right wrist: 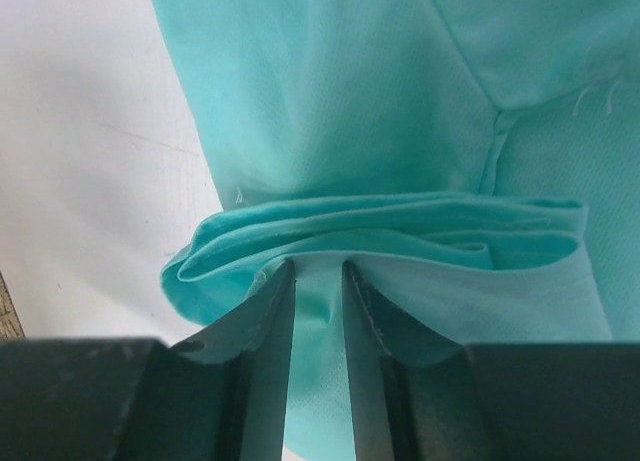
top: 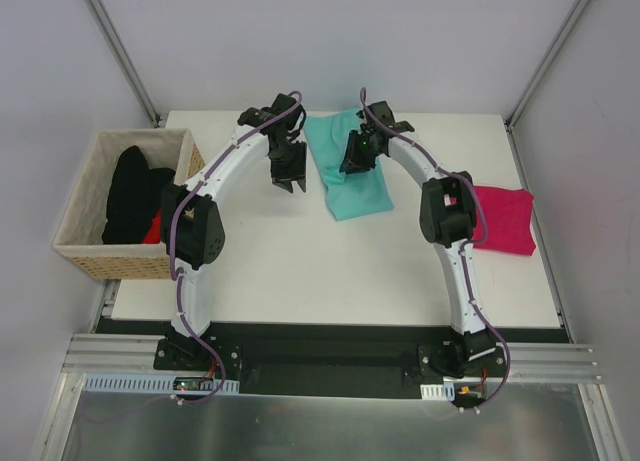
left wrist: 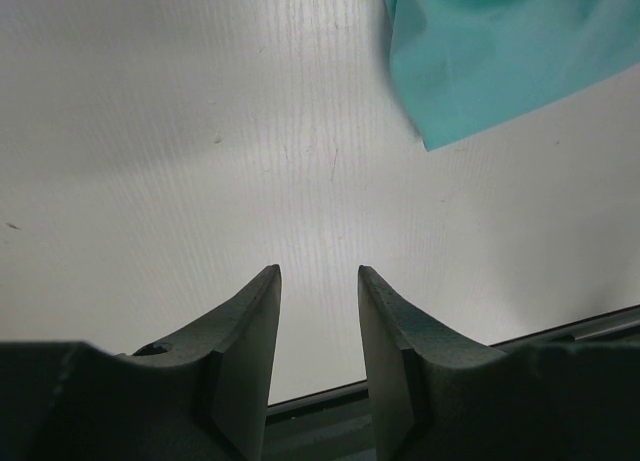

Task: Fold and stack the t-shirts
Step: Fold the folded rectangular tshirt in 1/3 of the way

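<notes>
A teal-green t-shirt point(top: 350, 186) lies partly folded at the back middle of the table. In the right wrist view its cloth point(right wrist: 350, 101) is bunched into a rolled fold just beyond my fingertips. My right gripper point(top: 352, 167) point(right wrist: 318, 266) sits on the shirt with its jaws a little apart, and the cloth lies slack in the gap. My left gripper point(top: 291, 185) point(left wrist: 320, 271) hangs open over bare table just left of the shirt, whose corner point(left wrist: 490, 51) shows at the upper right. A folded magenta-pink t-shirt point(top: 505, 221) lies at the right.
A tan woven basket point(top: 118, 263) stands on the table's left edge, holding black t-shirts point(top: 130, 196) and a bit of red cloth point(top: 153, 229). The white table point(top: 300, 271) ends at a dark front rail by the arm bases.
</notes>
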Motion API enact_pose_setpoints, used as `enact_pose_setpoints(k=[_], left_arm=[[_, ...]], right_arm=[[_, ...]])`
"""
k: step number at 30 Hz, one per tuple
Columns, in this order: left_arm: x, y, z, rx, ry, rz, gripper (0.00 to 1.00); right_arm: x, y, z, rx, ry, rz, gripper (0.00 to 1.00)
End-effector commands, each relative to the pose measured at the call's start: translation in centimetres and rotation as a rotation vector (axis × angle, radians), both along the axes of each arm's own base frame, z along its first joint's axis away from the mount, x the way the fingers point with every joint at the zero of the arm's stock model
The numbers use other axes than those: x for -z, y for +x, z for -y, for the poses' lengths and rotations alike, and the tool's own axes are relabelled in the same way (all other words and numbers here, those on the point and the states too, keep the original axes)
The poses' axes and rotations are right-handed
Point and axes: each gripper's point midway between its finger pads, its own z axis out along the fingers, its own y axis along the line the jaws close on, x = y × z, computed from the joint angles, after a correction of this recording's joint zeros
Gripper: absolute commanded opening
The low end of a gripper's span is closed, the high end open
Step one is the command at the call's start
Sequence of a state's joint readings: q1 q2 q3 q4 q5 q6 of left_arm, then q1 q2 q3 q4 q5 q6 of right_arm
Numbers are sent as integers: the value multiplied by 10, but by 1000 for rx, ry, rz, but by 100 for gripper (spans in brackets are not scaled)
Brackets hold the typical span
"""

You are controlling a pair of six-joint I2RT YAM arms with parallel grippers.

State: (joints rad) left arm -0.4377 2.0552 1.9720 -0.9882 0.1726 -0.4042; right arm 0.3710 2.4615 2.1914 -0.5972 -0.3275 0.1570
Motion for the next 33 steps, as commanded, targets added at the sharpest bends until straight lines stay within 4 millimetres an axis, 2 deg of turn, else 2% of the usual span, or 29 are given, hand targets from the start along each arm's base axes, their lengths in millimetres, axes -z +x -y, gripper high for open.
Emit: enact_pose_setpoints(k=[1,2,4,8,12,13,18,19,25,26,27,33], left_arm=[[-13,-9,-6,-11,12,7,36],[-11,-10,-7,-13,16,0,36],[-13,-12,-9,-18,20,-1,36],[-9,-18,-13,-26,33,-12,36],[-10,-22,-15,-31,33,-16,36],[-10,-23,-14,-32,32,-21,36],[-14,-21,-11,-36,18,-12,36],[-15,-21,-11,-36,15,-10,36],[-24,-13,-9,-31,7,28,36],[-25,-12,-8,-30,5,34,36],[-25,-11,-8,-28,4,34,36],[-32,-7,-2,-25,-27,52,36]], right_arm=[[-21,31,-2,20,53,110,28],[-15,36,4,34,53,103,29],[-20,44,6,46,76,114,28],[-26,61,27,105,120,128,29],[-48,71,42,126,143,187,31],[-61,75,48,133,147,217,32],[-99,77,74,151,120,296,38],[-110,73,80,155,114,300,38],[-128,36,92,141,77,284,38],[-139,28,95,146,78,298,38],[-129,18,96,143,70,269,38],[-115,-13,106,141,22,206,35]])
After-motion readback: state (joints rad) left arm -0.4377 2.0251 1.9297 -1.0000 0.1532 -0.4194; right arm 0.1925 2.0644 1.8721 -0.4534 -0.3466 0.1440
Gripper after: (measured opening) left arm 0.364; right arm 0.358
